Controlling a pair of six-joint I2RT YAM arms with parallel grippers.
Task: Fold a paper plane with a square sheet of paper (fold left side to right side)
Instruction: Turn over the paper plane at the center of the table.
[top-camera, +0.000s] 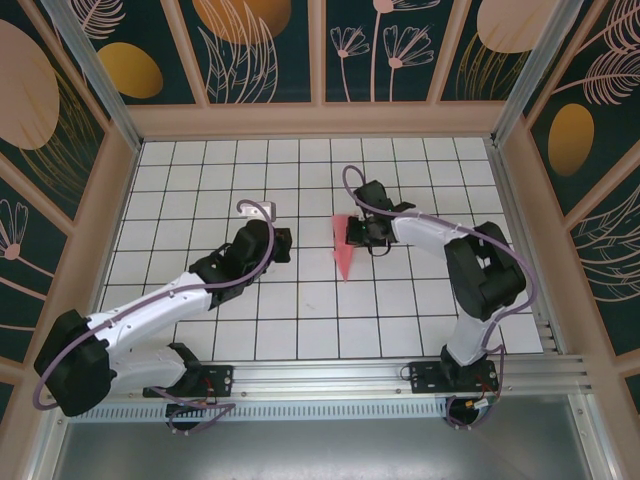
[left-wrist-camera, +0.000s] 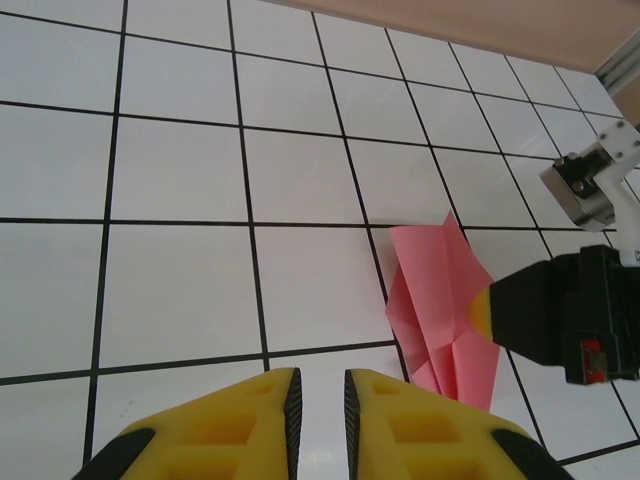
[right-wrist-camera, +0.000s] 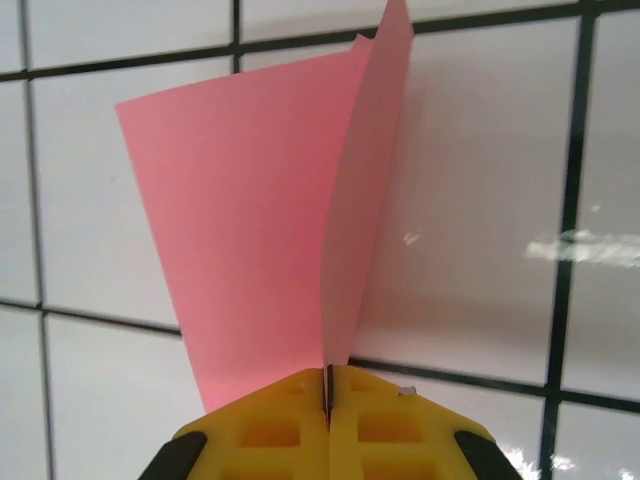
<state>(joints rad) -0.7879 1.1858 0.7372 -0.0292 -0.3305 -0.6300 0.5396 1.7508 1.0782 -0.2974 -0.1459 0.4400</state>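
Observation:
The square sheet of paper (top-camera: 343, 250) is salmon pink and folded into a narrow pointed shape on the white grid tiles near the middle. My right gripper (top-camera: 362, 235) is at its right edge. In the right wrist view the gripper (right-wrist-camera: 328, 385) is shut on a thin flap of the sheet (right-wrist-camera: 250, 220), and the flap stands up on edge from the jaws. My left gripper (top-camera: 285, 243) is about one tile left of the paper. In the left wrist view it (left-wrist-camera: 318, 400) hovers over bare tile with a narrow gap and nothing between its pads, and the paper (left-wrist-camera: 435, 290) lies ahead to the right.
Wooden walls (top-camera: 320, 120) close in the tiled table on three sides. An aluminium rail (top-camera: 330, 385) with both arm bases runs along the near edge. The right arm's wrist camera (left-wrist-camera: 590, 185) is just past the paper in the left wrist view.

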